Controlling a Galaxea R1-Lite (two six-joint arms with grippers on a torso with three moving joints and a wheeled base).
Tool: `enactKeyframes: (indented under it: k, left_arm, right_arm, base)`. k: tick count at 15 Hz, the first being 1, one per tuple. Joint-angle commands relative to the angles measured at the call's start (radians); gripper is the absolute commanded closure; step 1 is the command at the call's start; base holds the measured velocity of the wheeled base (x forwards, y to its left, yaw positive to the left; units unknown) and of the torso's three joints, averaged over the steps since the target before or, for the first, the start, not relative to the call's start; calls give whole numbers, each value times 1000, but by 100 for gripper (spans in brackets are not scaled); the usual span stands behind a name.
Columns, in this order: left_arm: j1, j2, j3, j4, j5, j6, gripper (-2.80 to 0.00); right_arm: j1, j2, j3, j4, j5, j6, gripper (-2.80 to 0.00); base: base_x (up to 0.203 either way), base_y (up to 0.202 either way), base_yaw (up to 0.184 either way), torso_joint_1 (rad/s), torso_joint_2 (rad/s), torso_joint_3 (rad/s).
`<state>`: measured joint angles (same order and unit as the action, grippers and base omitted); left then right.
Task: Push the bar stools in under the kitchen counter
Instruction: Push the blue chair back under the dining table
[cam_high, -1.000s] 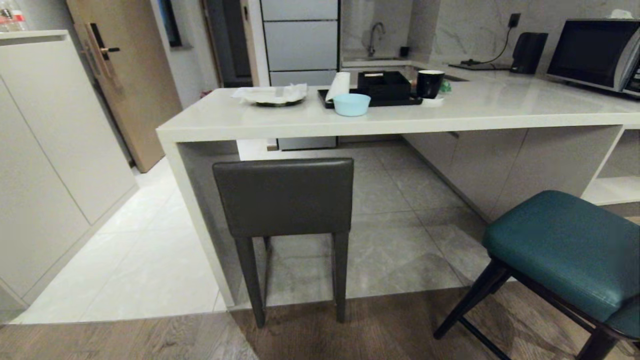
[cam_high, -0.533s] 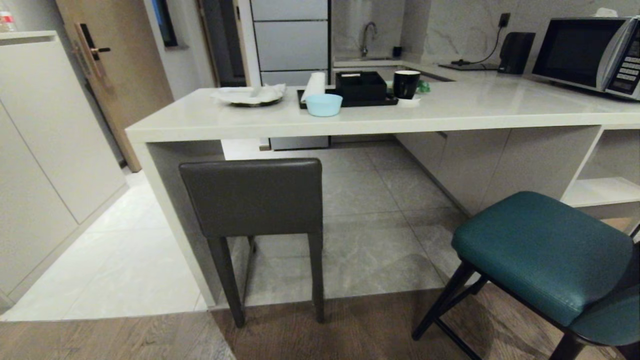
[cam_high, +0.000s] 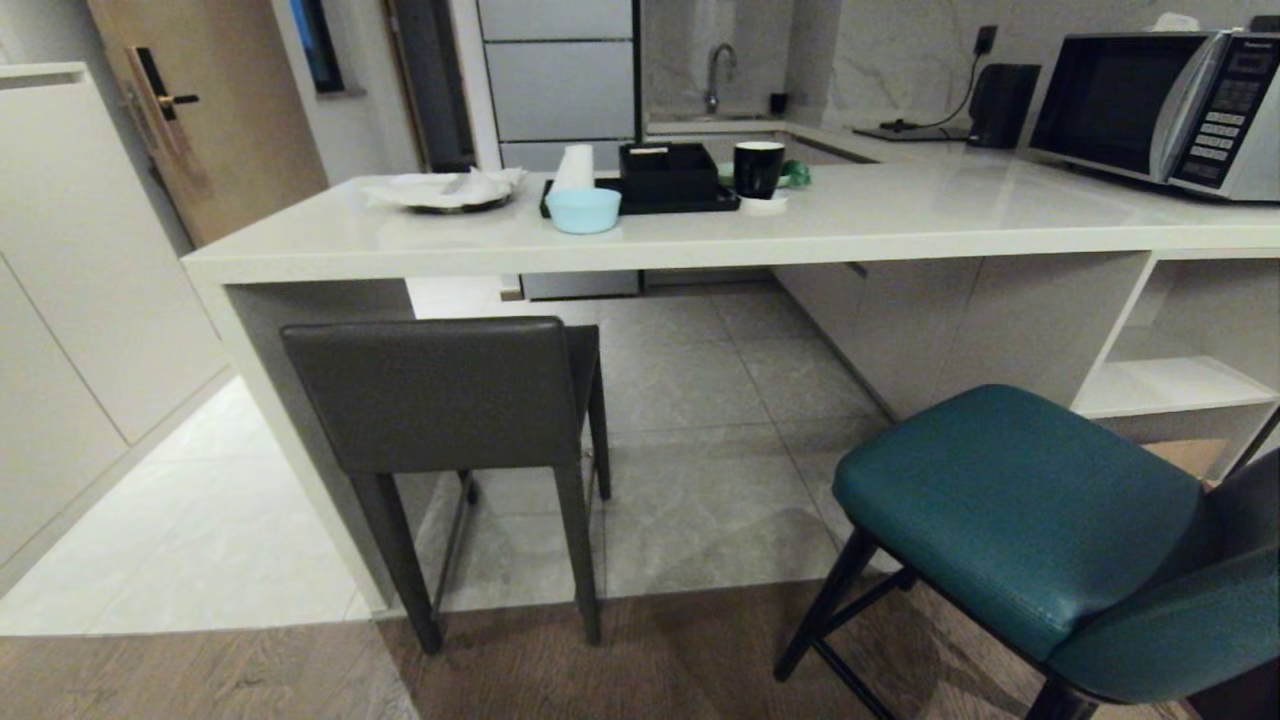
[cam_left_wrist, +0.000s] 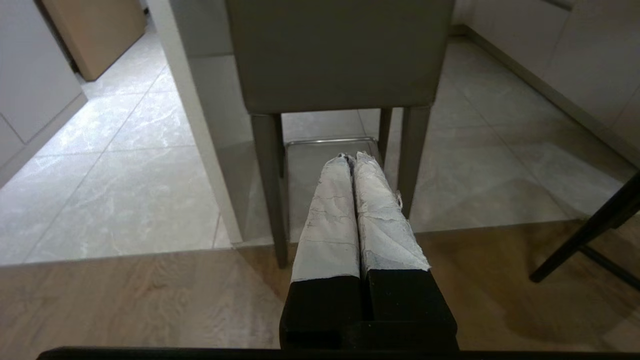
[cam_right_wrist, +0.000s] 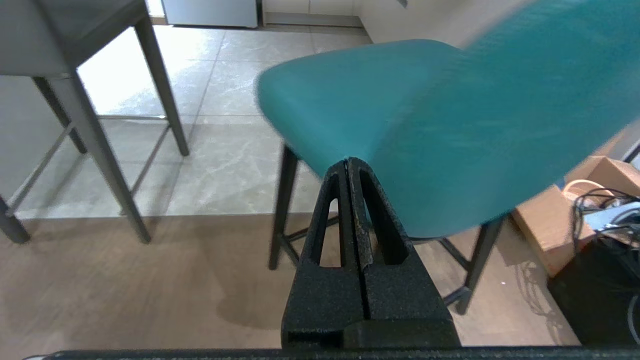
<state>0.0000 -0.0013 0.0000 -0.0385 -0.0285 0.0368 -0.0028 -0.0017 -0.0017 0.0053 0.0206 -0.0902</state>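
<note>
The boxy dark grey bar stool (cam_high: 440, 400) stands with its seat tucked under the left end of the off-white kitchen counter (cam_high: 700, 240), its back toward me. The rounded teal bar stool (cam_high: 1020, 510) stands out on the wooden floor at the right, turned at an angle, apart from the counter. Neither arm shows in the head view. My left gripper (cam_left_wrist: 352, 159) is shut and empty, pointing at the grey stool (cam_left_wrist: 340, 55) and its legs. My right gripper (cam_right_wrist: 347, 161) is shut and empty, just below the teal seat (cam_right_wrist: 435, 125).
On the counter sit a light blue bowl (cam_high: 583, 210), a black tray (cam_high: 640, 195), a black mug (cam_high: 759, 168) and a microwave (cam_high: 1150, 95). White open shelving (cam_high: 1170, 380) is at the right. A cardboard box (cam_right_wrist: 565, 210) and cables lie behind the teal stool.
The whole head view has shifted left, so the camera has moved or turned to the right; more of the teal stool and the microwave shows. The stools have not moved.
</note>
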Motion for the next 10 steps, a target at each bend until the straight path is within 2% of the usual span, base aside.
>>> enactKeyframes:
  k: [1,10]
  left_arm:
    - [1,0,18,0,0,0,0]
    - [0,1,18,0,1,-11,0]
  right_arm:
    - [0,0,0,-1,1,1,0]
    - [0,2,0,-1,-1,7,0]
  base:
    - [0,-195,2,2,-2,2]
    - [0,-183,0,2,2,2]
